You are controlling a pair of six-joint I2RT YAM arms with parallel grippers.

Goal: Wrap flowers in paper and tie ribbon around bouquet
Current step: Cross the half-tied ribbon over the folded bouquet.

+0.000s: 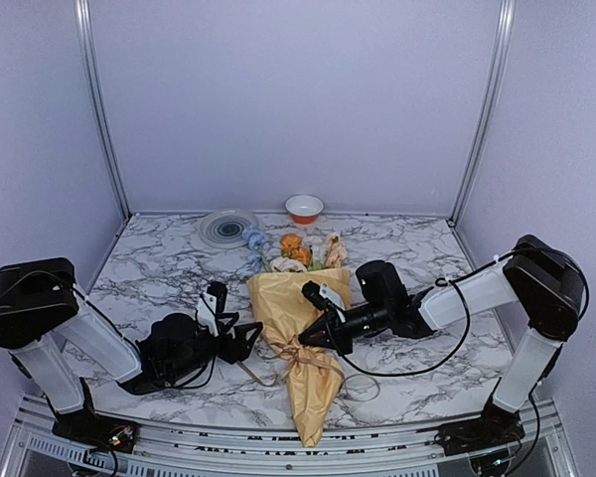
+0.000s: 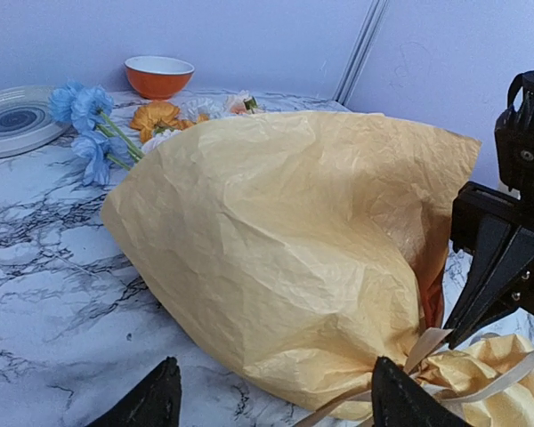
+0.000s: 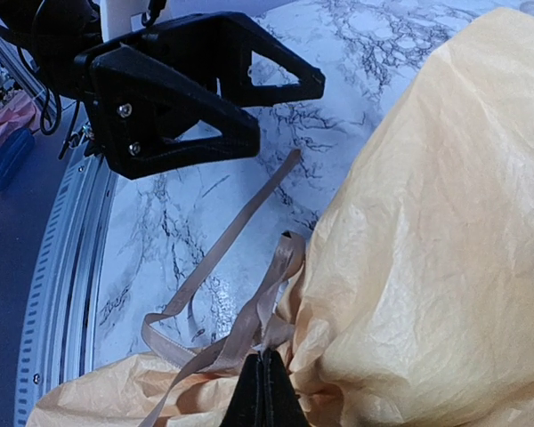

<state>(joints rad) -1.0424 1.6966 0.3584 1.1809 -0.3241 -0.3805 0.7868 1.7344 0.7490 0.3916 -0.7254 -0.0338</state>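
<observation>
Bouquet, lying flat on the marble table, mid-field between the two arms.
Tan-yellow paper cone, long axis running far to near: the wide end with the flowers points to the back wall, and the narrow tip points to the near edge, slanting slightly right. Ribbon is wound round the narrow waist, a loose end trailing on the table to the left. Right gripper: jaws clenched on the ribbon at the waist. Left gripper: jaws spread apart, holding nothing, just left of the cone. Bowl and plate sit at the far edge, beyond the flowers.
</observation>
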